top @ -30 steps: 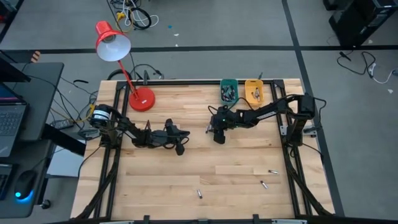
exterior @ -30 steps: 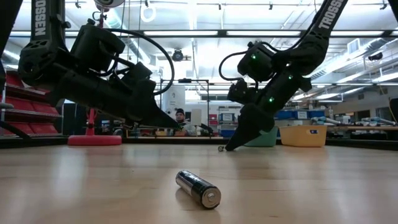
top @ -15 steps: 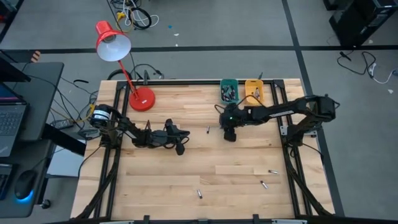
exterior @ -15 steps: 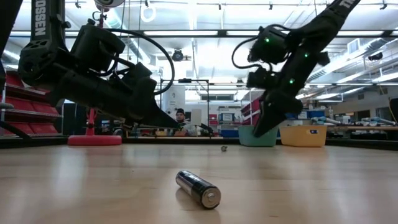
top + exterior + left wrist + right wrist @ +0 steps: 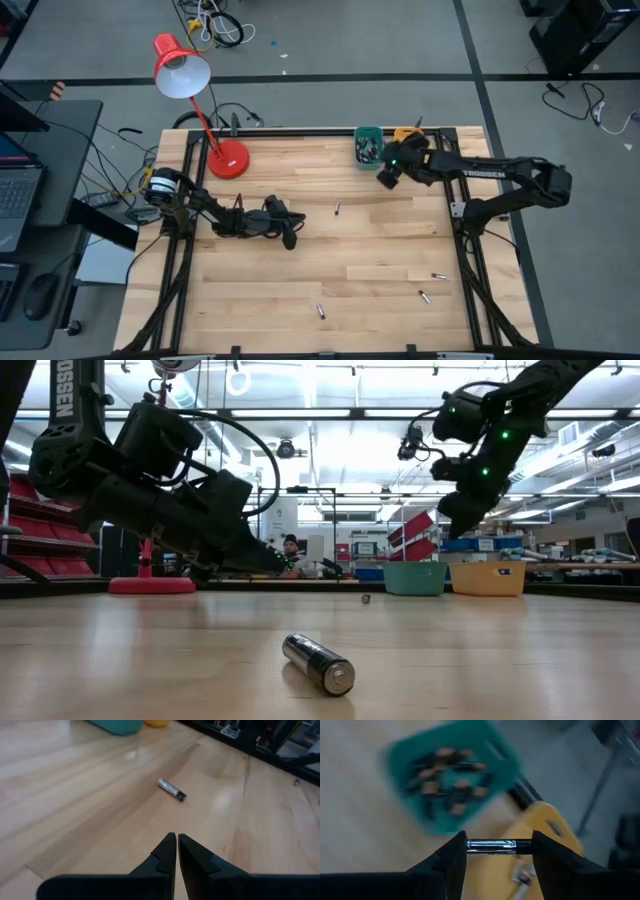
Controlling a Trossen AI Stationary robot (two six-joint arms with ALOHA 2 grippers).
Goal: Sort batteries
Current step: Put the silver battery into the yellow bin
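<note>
Our right claw [image 5: 499, 851] hangs raised over the far edge of the counter [image 5: 300, 270], above the teal bin [image 5: 367, 146] and the yellow bin [image 5: 547, 827]. Its fingers stand partly apart, pinching a battery [image 5: 498, 845] crosswise by its ends. The teal bin holds a heap of dark cells; the yellow bin holds a few. Our left claw [image 5: 177, 840] rests low near the counter's left middle, fingers closed on nothing. One loose battery [image 5: 337, 209] lies ahead of it, and three more [image 5: 320, 311] lie near the front edge.
</note>
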